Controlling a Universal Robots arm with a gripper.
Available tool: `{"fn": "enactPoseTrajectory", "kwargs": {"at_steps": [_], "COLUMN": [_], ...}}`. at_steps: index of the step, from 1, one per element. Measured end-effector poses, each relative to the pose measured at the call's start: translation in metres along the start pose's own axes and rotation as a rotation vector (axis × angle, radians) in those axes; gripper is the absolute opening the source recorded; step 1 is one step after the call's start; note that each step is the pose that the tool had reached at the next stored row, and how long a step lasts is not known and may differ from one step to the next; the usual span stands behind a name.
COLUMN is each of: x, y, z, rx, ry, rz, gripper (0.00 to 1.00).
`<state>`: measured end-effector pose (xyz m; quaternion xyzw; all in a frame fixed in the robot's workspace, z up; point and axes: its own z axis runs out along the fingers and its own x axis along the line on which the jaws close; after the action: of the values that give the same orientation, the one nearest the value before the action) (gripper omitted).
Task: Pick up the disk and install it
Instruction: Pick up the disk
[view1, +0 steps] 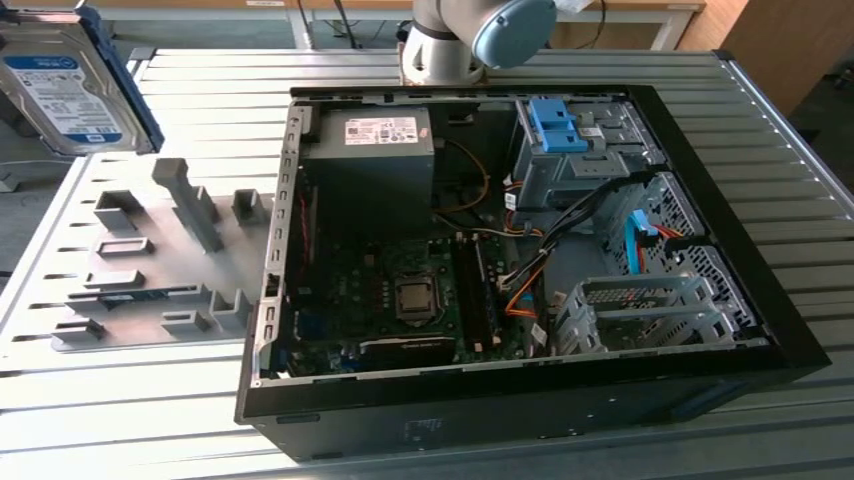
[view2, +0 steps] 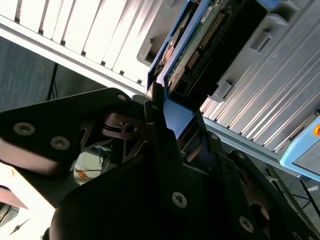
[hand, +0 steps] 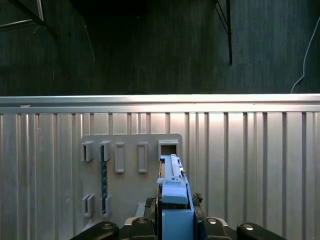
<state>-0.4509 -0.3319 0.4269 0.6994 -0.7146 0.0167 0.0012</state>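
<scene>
Jaws pinch the disk (view2: 200, 45) by its blue rail, edge-on above the grey holder plate (hand: 130, 190); in exterior view it's at 10 o'clock of open PC case (view1: 534, 425). Pick done, install pending: needs rails square w/ a drive bay (view1: 641, 310)

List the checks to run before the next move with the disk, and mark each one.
1. Gripper shut on the blue rail of the disk: ok.
2. Disk clear of the grey fixture plate: ok, held above it.
3. Computer case open: ok.
4. Silver drive cage empty: ok.
5. Orange cables clear of that cage: cannot tell.
6. Disk sitting square in the grip: cannot tell.
</scene>
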Motion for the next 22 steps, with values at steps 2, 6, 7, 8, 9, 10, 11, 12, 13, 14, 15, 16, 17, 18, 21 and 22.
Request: {"fn": "enactPoseTrajectory", "kwargs": {"at_steps": [2,6,7,8,9,10,11,12,13,14,15,16,17,18,21,22], "x": [0.0001,0.0002,0.0003,0.0003,0.0003,0.0004,0.0005,0.0006,0.0006,0.0007,0.0007,0.0008,0.0008,0.0009,0.0011,0.0011], "y": [-0.0001,-0.0002,-0.0002,-0.0003,-0.0004,-0.0004,-0.0004,-0.0005,-0.0005,-0.0006,-0.0006,-0.0007,-0.0007,-0.0008,-0.0010,-0.0010], "z": [-0.0031,-0.0092,-0.0106,-0.0122,-0.0145,-0.0170,-0.0197,-0.0221,-0.0244,-0.0268,-0.0291,-0.0314,-0.0336,-0.0358,-0.0428,-0.0450], "rx": [0.0000,0.0002,0.0001,0.0000,-0.0002,0.0000,0.0001,0.0001,0.0001,0.0001,0.0001,0.0001,0.0001,0.0001,0.0000,0.0001], "ry": [0.0000,0.0000,0.0000,0.0000,0.0001,0.0001,-0.0001,0.0000,0.0000,0.0000,0.0000,0.0000,0.0000,0.0000,0.0000,-0.0001], "rz": [0.000,0.000,0.000,0.000,0.000,0.000,0.000,0.000,0.000,0.000,0.000,0.000,0.000,0.000,0.000,0.000], "gripper": [0.36,0.36,0.36,0.36,0.36,0.36,0.36,0.36,0.36,0.36,0.36,0.36,0.36,0.36,0.36,0.36]}}
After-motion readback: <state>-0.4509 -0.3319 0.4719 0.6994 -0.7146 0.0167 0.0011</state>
